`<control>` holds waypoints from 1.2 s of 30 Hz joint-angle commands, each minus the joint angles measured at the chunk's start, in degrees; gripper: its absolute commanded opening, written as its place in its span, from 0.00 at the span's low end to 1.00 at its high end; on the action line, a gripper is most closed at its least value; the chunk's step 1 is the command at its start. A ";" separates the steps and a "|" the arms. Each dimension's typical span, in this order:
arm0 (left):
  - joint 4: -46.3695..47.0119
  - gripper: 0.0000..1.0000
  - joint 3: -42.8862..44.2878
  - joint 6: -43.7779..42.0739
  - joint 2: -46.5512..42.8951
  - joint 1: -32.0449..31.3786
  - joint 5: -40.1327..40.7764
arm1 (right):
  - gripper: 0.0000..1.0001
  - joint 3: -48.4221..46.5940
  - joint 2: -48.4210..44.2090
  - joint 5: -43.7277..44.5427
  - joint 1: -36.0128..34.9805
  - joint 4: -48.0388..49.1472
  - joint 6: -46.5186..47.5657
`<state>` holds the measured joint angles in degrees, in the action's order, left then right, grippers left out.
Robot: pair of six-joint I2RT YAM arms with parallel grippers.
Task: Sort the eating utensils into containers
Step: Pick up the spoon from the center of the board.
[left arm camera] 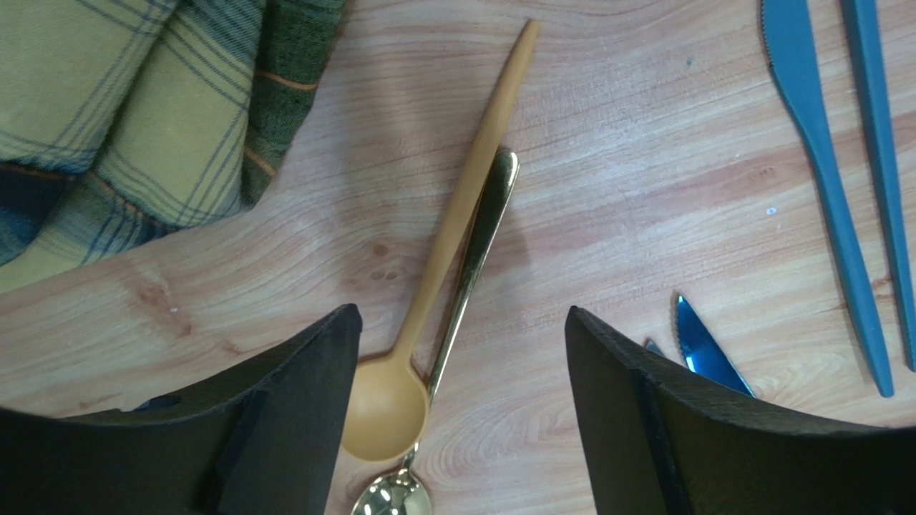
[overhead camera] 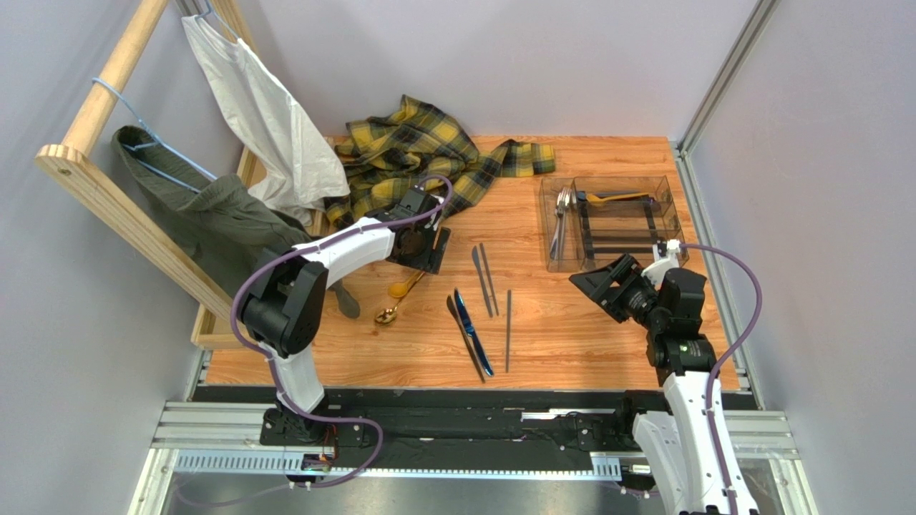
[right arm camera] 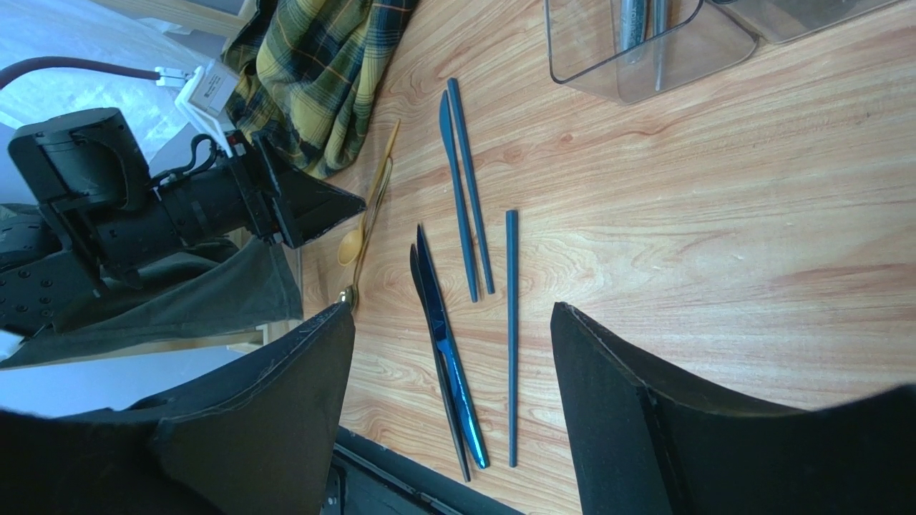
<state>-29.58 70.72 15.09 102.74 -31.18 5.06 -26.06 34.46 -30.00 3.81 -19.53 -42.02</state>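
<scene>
The left pincer (left arm camera: 460,322) hangs spread wide over two spoons, and neither finger touches them. Between its fingers lie one matte gold spoon (left arm camera: 453,225) and one shiny gold spoon (left arm camera: 486,215), close side by side, with their bowls toward the wrist and their handles pointing away. Past one finger sits the plaid cloth (left arm camera: 140,107). Just beside the other finger shows the tip of one iridescent blue knife (left arm camera: 704,349). Farther out on that side are one grey knife (left arm camera: 823,193) and one grey stick (left arm camera: 876,161), lying parallel.

The right pincer (right arm camera: 452,311) is also spread wide and holds nothing. Ahead of its fingers lie five pieces on the wood. The blue knife has one dark knife (right arm camera: 417,274) alongside it, then comes one lone stick (right arm camera: 512,333), and beyond these lies the grey knife-and-stick pair. That makes seven utensils on the table in all.

The clear tray (overhead camera: 669,204) sits just beyond the right pincer, away from the arm bases. It holds one yellow spoon (overhead camera: 618,197) at its far end. Silver pieces (overhead camera: 559,220) lie in one long end compartment, too bunched to count.
</scene>
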 commanded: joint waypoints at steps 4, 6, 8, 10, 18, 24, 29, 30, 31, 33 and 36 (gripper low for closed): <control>4.44 0.70 0.74 -0.77 2.29 2.44 -4.18 | 0.70 0.93 0.87 -0.06 -0.30 0.72 1.68; 4.97 0.68 0.04 -0.50 2.99 3.31 -4.71 | 0.70 0.67 0.61 0.20 -0.30 0.11 2.29; 5.15 0.63 -0.14 -0.68 3.87 3.76 -5.94 | 0.70 0.66 0.26 0.38 -0.30 -0.51 2.38; 5.15 0.59 -0.49 -0.68 4.66 4.02 -5.15 | 0.70 0.93 0.00 0.38 -0.39 -0.07 2.12; 6.12 0.46 -1.46 -0.85 7.39 4.20 -6.20 | 0.70 1.02 0.26 -0.06 -0.39 -0.07 2.03; 6.47 0.13 -2.51 -1.12 6.42 4.20 -6.12 | 0.69 1.45 -0.09 0.20 -0.39 -0.07 1.77; 6.21 0.00 -3.04 -1.73 3.97 4.20 -5.15 | 0.69 1.81 0.70 0.20 -0.47 0.63 1.85; 5.94 0.00 -3.13 -1.73 2.83 4.20 -5.15 | 0.69 1.81 0.79 0.38 -0.56 0.63 1.94; 5.85 0.00 -3.22 -1.73 2.21 4.20 -5.15 | 0.69 1.81 0.79 0.38 -0.56 0.46 1.94; 5.50 0.00 -3.48 -1.91 0.20 4.20 -5.15 | 0.69 1.98 0.61 0.47 -0.65 0.46 1.77; 5.06 0.00 -4.45 -1.82 -2.88 4.20 -5.59 | 0.69 1.98 0.35 0.56 -0.91 0.63 1.50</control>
<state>-22.98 67.48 14.15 105.93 -27.07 0.05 -24.23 35.31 -29.82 3.42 -20.60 -40.66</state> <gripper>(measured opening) 0.028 0.689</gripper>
